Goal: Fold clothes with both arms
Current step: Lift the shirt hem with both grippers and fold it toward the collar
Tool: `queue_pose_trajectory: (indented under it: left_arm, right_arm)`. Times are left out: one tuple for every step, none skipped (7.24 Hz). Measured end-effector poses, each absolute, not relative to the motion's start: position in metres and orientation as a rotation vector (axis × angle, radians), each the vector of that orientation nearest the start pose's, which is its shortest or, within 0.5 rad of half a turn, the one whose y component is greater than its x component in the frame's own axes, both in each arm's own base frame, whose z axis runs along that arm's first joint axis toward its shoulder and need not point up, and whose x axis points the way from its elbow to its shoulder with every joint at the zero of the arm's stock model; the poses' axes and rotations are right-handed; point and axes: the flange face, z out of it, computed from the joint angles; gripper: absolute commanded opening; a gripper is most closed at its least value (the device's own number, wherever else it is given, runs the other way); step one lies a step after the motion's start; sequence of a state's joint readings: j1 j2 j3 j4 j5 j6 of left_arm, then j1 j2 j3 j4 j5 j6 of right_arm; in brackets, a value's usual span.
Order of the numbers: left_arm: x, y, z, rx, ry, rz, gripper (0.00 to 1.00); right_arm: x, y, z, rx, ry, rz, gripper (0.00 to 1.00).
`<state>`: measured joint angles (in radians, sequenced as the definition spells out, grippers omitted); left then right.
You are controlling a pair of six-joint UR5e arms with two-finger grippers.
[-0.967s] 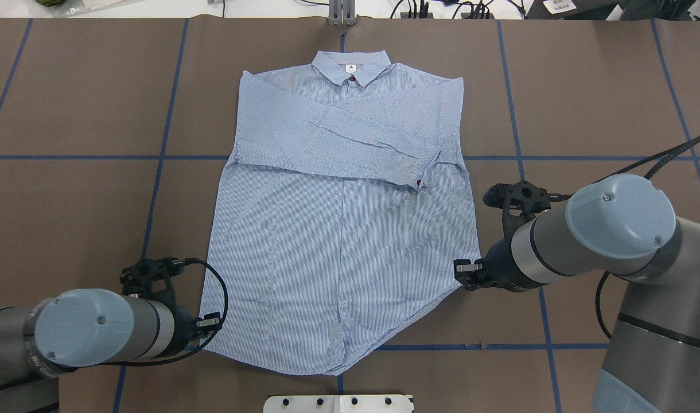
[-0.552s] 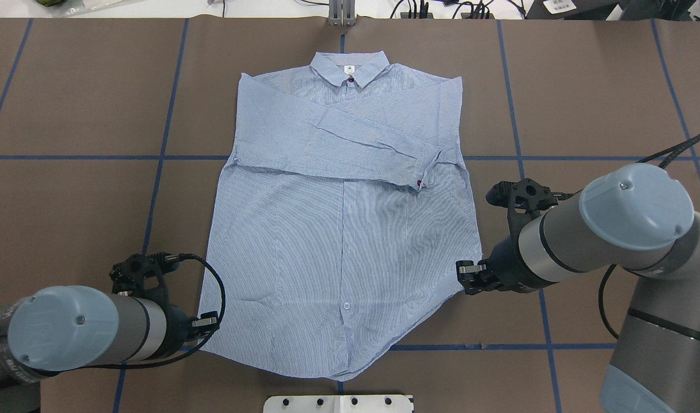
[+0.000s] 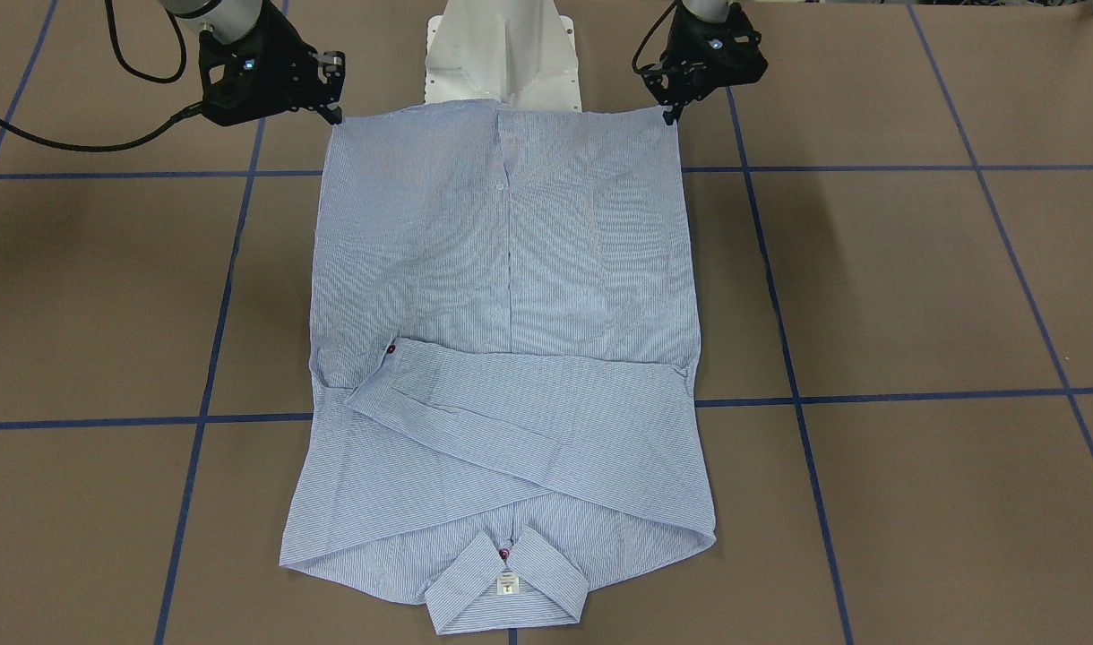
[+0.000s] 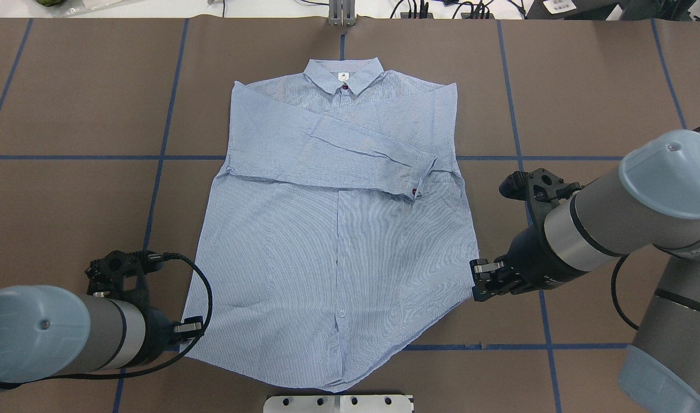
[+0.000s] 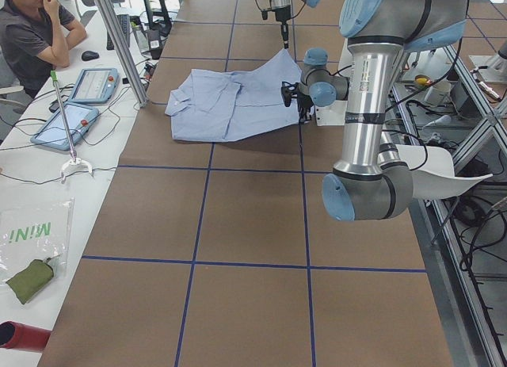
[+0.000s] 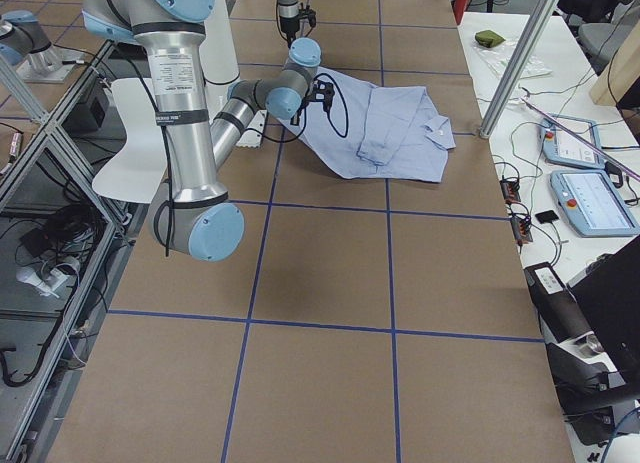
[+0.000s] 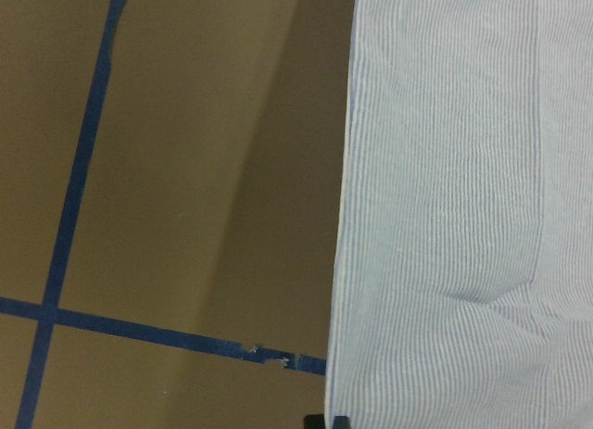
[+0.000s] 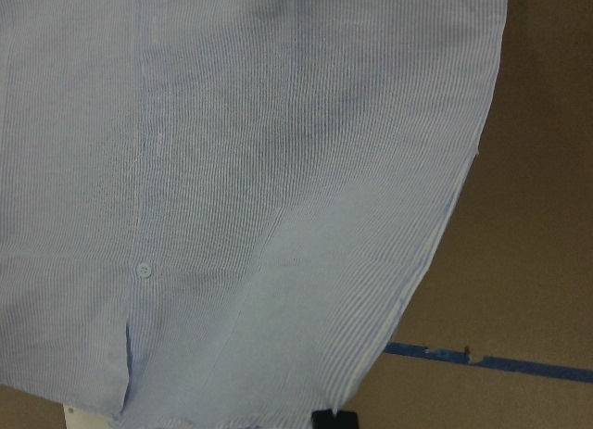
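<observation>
The light blue striped shirt [image 4: 327,241] lies face up on the brown table, collar [image 4: 343,74] at the far side and both sleeves folded across the chest. My left gripper [image 4: 190,331] is shut on the shirt's near left hem corner. My right gripper [image 4: 477,280] is shut on the near right hem corner. From the front, the hem hangs taut between the left gripper [image 3: 670,109] and the right gripper [image 3: 331,112], raised well off the table. Each wrist view shows striped cloth [image 7: 445,216] [image 8: 232,170] and brown table, with a dark fingertip at the bottom edge.
The white pedestal base [image 3: 502,54] stands just behind the raised hem. Blue tape lines [image 4: 155,158] grid the brown tabletop. A metal post [image 4: 341,14] stands at the far edge. A side table with tablets [image 5: 95,86] and a seated person [image 5: 32,34] lies beyond it.
Both grippers have risen, holding the hem corners. The whole shirt has slid a little toward the robot and to its left, and the hem is stretched wider.
</observation>
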<state>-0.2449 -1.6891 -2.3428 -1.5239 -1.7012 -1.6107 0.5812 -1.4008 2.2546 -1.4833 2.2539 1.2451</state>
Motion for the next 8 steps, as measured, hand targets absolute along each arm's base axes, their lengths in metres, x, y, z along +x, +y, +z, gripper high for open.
queue_pose_trajectory:
  left_arm:
    - [0.392, -0.221, 0.268, -0.036, 0.847, -0.207, 0.00]
    - [0.390, -0.218, 0.267, -0.040, 0.839, -0.202, 0.00]
    - [0.388, -0.213, 0.266, -0.050, 0.826, -0.193, 0.00]
    - [0.385, -0.206, 0.262, -0.071, 0.818, -0.179, 0.00]
    - [0.381, -0.200, 0.257, -0.098, 0.820, -0.162, 0.00]
    - [0.380, -0.193, 0.248, -0.120, 0.835, -0.145, 0.00]
    - [0.381, -0.184, 0.239, -0.140, 0.856, -0.123, 0.00]
    - [0.383, -0.173, 0.229, -0.159, 0.878, -0.096, 0.00]
  right_arm:
    - [-0.334, -0.302, 0.248, -0.203, -1.099, -0.113, 0.00]
    - [-0.332, -0.299, 0.246, -0.232, -1.110, -0.130, 0.00]
    - [-0.331, -0.296, 0.244, -0.254, -1.118, -0.142, 0.00]
    - [-0.329, -0.294, 0.243, -0.277, -1.126, -0.155, 0.00]
    - [-0.327, -0.291, 0.241, -0.310, -1.137, -0.172, 0.00]
    - [-0.323, -0.287, 0.239, -0.339, -1.149, -0.187, 0.00]
    - [-0.321, -0.284, 0.237, -0.352, -1.156, -0.198, 0.00]
    - [-0.321, -0.281, 0.237, -0.360, -1.158, -0.206, 0.00]
